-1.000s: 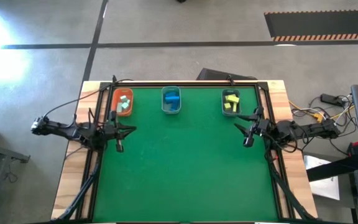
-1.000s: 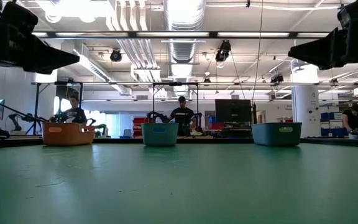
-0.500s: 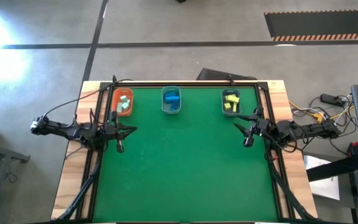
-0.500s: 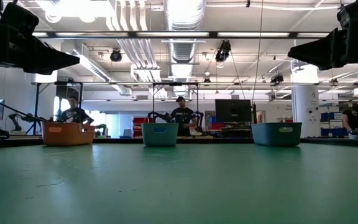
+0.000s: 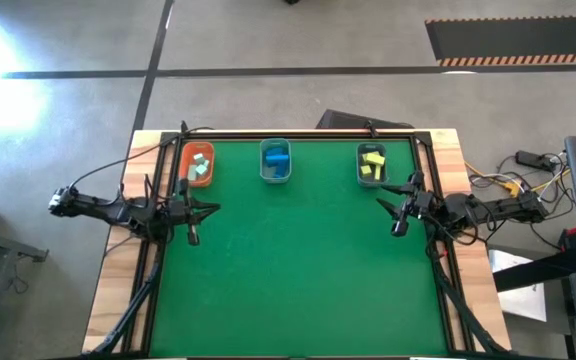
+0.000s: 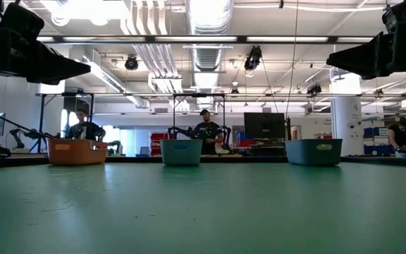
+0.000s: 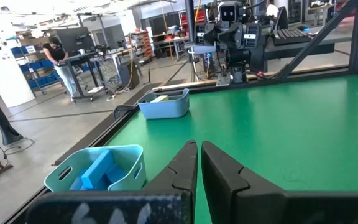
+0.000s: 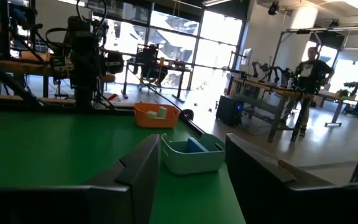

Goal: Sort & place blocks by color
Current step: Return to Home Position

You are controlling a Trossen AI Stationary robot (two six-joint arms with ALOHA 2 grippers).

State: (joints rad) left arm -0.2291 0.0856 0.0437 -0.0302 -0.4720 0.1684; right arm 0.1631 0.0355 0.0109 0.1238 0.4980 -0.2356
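Since nothing has moved in the last second, sorting looks finished: blocks (image 5: 277,159) sit in the bins (image 5: 262,162) along the counter's (image 5: 298,270) far edge; left gripper (image 5: 204,212) fingers together, right gripper (image 5: 389,212) fingers apart, both parked.

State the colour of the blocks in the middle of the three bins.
Blue; the small blue blocks in the clear middle bin show best in the high view.

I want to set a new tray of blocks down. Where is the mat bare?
The green mat is bare from the near edge up past the left pincer and right pincer, and between them. Crowded only along the far edge: orange bin, middle bin, grey bin.
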